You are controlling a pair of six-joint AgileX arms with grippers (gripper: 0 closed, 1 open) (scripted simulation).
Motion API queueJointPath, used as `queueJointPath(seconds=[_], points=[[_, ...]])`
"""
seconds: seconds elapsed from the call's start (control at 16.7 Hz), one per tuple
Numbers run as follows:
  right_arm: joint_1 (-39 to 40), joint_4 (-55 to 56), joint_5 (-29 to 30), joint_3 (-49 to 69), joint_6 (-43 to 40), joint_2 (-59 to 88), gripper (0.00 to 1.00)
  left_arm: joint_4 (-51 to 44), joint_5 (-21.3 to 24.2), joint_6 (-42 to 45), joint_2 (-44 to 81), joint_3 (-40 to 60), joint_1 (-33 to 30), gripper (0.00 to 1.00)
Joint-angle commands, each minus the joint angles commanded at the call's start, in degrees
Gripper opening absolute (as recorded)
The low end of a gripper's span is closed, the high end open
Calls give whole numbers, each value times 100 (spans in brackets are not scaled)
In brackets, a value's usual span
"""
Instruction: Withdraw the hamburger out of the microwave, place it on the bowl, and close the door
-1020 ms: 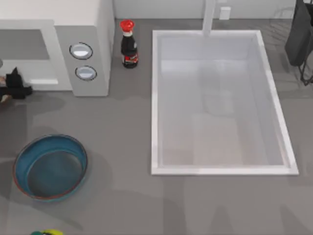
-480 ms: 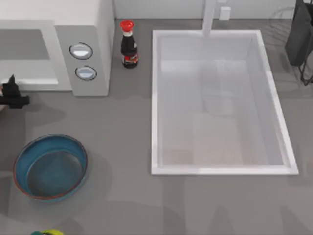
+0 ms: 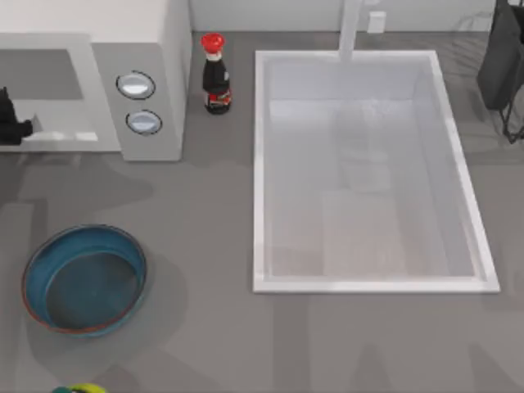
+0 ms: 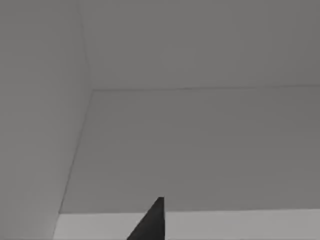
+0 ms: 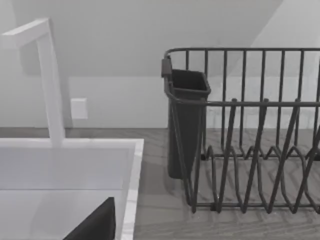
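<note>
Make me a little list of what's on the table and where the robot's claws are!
microwave: top view's far left, cavity open toward the front
left claw: at the microwave's opening, left edge of the top view
bowl: blue, near left, nothing in it
sauce bottle: dark, red cap, upright beside the microwave
sink: big white one, centre right
dish rack: dark wire, past the sink's right end
right arm: parked at the far right corner

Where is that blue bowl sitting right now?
In the top view the bowl sits on the table's near left, in front of the microwave and left of the sink.
</note>
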Motion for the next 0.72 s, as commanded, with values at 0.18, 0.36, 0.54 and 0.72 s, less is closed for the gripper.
queueJointPath(seconds=[0.18,0.36,0.54,0.72], points=[[0,0,0,0,0,0,100,-602,-5,3,-568,36,3,0],[0,0,0,0,0,0,100,-731,-6,4,-696,45,4,0],[0,0,0,0,0,0,100,-717,-12,12,-677,29,-1,0],[0,0,0,0,0,0,100,-915,-371,-223,-689,-28,-181,0]])
